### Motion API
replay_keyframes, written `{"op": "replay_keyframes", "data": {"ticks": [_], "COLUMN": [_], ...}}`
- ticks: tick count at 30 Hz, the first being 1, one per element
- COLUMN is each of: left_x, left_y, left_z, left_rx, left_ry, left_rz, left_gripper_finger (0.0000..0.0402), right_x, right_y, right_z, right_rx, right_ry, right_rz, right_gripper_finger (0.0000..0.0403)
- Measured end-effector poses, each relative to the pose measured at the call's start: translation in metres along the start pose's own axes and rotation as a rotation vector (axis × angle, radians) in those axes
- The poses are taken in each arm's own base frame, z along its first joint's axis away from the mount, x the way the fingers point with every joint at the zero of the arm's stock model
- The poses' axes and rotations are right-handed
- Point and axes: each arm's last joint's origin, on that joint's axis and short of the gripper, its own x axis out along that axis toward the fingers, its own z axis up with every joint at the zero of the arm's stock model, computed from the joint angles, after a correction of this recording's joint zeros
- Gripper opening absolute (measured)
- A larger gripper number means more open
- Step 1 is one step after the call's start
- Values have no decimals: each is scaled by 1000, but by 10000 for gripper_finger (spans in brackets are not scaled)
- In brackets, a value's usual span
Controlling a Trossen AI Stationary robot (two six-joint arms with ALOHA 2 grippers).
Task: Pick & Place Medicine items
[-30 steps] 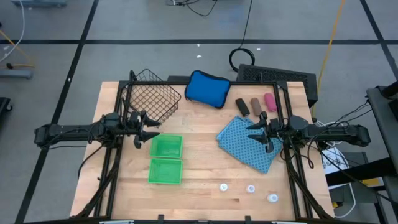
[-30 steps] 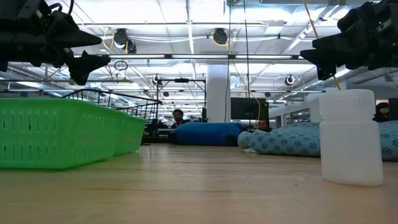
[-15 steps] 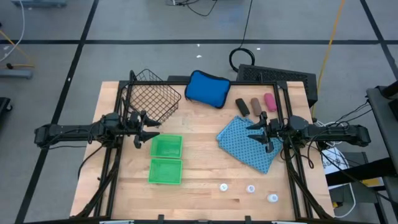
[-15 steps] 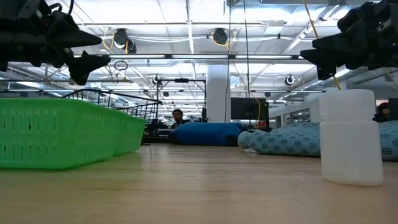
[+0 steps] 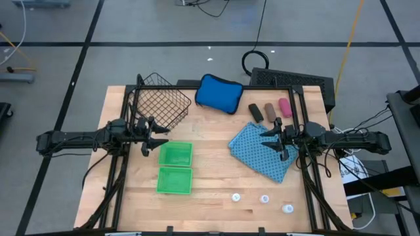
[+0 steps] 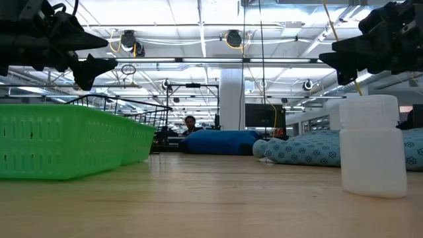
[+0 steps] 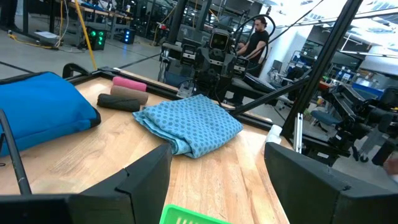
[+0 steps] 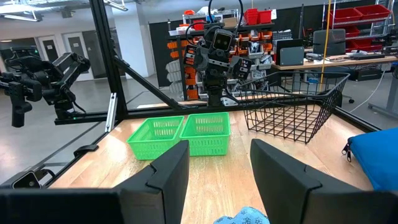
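Three oblong pieces lie on the table at the far right: black (image 5: pixel 255 113), brown (image 5: pixel 270 110) and pink (image 5: pixel 285 107); the left wrist view shows the pink one (image 7: pixel 127 83) and a dark one (image 7: pixel 119 102). Three tiny white bottles (image 5: pixel 236 196) (image 5: pixel 264 198) (image 5: pixel 287 208) stand near the front edge; one (image 6: pixel 371 145) looms in the low view. My left gripper (image 5: pixel 149 136) is open and empty above the table, left of the green baskets. My right gripper (image 5: pixel 272 136) is open and empty above the light-blue cloth (image 5: pixel 261 149).
Two green baskets (image 5: pixel 175 168) stand side by side at mid-table. A black wire basket (image 5: pixel 159 105) stands at the far left. A bright-blue pouch (image 5: pixel 218 93) lies at the far edge. People show in the room beyond the table.
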Motion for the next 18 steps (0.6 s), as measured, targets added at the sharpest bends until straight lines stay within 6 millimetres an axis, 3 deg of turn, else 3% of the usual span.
{"op": "replay_keyframes", "data": {"ticks": [14, 18], "left_x": [0, 0], "left_y": [0, 0], "left_z": [0, 0], "left_rx": [0, 0], "left_ry": [0, 0], "left_rz": [0, 0], "left_gripper_finger": [264, 264], "right_x": [0, 0], "right_y": [1, 1], "right_z": [3, 8], "right_rx": [4, 171], "right_ry": [-36, -76], "right_rz": [7, 19], "right_gripper_finger": [160, 160]}}
